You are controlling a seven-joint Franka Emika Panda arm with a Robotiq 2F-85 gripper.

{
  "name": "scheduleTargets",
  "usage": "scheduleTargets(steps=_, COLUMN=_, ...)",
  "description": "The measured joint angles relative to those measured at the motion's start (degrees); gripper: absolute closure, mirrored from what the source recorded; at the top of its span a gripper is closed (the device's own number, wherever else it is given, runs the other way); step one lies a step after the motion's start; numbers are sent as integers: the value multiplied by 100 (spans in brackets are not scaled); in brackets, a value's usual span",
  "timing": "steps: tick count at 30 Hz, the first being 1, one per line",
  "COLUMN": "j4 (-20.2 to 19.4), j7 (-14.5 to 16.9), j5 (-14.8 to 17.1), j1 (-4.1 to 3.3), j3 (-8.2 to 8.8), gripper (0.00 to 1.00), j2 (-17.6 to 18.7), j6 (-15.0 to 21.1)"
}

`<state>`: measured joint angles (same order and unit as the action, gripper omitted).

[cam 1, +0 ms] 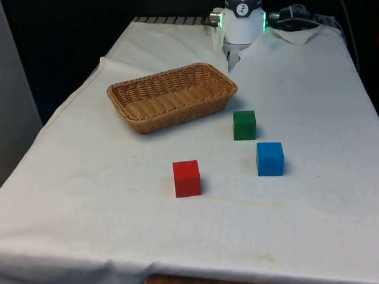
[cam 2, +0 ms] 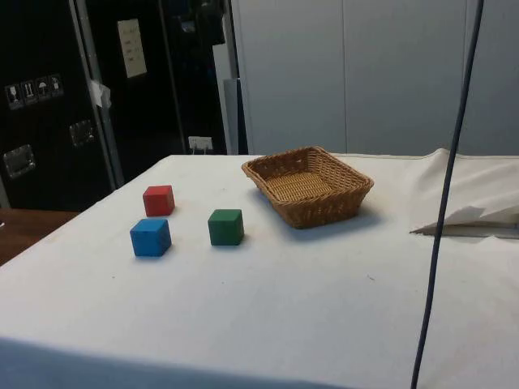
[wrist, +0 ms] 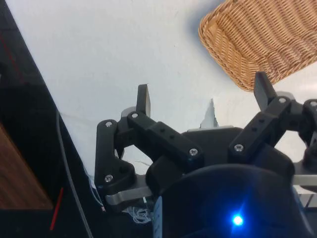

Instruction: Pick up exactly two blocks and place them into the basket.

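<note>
Red block (cam 1: 187, 178) sits nearest on the counter (cam 1: 317, 225), square on the white cloth, and nothing touches it. Just beyond it, toward the front view's right, stands the blue block (cam 1: 270, 158), and a little farther back the green block (cam 1: 244, 125), the two near each other but apart. All three lie well clear of one another, which helps.

Farther back and toward the front view's left rests the wicker basket (cam 1: 220, 91), and nothing lies in it: no block is in yet, so the task looks to be at its very start. The green block is the closest to the basket, just off its near corner.

Up in the wrist view the gripper (wrist: 203, 94) hangs released, fingers (wrist: 143, 99) spread wide with nothing between them, high above the cloth with a corner of the basket below it. It appears to be well back from the blocks, though that view leaves its exact place hard to judge.

Now the risks. The count is the trap: exactly two go in, so a third pick spoils it. Blue and green stand close enough that a careless descent on one could nudge the other. A grasp taken across a block's corners rather than its flat faces could twist it loose. And a release too near the basket's low rim could let a block tumble back out onto the cloth.
</note>
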<state>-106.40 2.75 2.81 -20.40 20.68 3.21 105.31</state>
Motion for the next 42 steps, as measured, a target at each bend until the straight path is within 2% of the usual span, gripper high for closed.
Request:
scheduleTargets(steps=5, j4=-52, j7=-29, j5=0, j1=0, j3=-109, gripper=0, j2=40, j6=103)
scheduleTargets(steps=14, j4=-332, j7=-57, j5=-6, j1=0, j3=-407, gripper=0, j2=80, j6=699)
scheduleTargets(steps=19, j4=-418, j7=-69, j5=-6, j1=-6, j3=-498, gripper=0, j2=97, j6=877)
scheduleTargets(steps=23, j4=-602, j7=-86, j5=-6, j1=-6, j3=-625, gripper=0, j2=138, j6=1169)
scheduleTargets(steps=29, j4=-905, j7=-86, j5=-6, j1=-6, j3=-665, gripper=0, j2=132, j6=1495)
scheduleTargets(steps=32, j4=-1134, j7=-69, j5=-11, j1=6, j3=-659, gripper=0, j2=132, j6=1742)
scheduleTargets(steps=38, j4=-1364, j7=-11, j5=-17, j1=29, j3=-625, gripper=0, j2=138, j6=2000)
scheduleTargets(steps=42, j4=-1604, j7=40, j5=-17, j1=46, j3=-596, gripper=0, j2=189, j6=2361)
